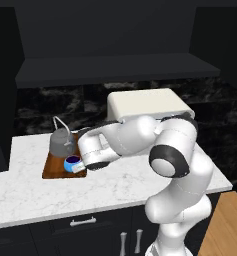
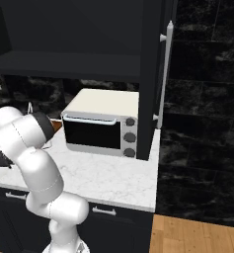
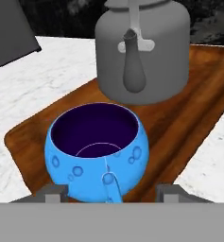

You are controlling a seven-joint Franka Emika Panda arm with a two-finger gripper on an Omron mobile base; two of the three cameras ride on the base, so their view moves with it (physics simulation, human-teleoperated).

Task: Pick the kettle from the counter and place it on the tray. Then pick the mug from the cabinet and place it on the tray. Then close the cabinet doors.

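A bright blue mug point(image 3: 97, 151), dark purple inside and patterned with darker blue ring marks, is shown beside a plain dark grey kettle point(image 3: 142, 49) on a warm brown wood-grained tray point(image 3: 193, 108). The counter point(image 1: 55, 192) is rendered white with faint grey veining, the toaster oven point(image 2: 102, 121) cream-white with a black door, and the cabinet point(image 1: 115, 35) black.

On the tray point(image 1: 54, 168), the mug point(image 1: 71, 163) sits just in front of the kettle point(image 1: 63, 142), with the gripper point(image 1: 83, 165) at the mug's right.

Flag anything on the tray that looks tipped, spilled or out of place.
Nothing stands out. The kettle and mug both stand upright on the tray, close together, with nothing spilled.
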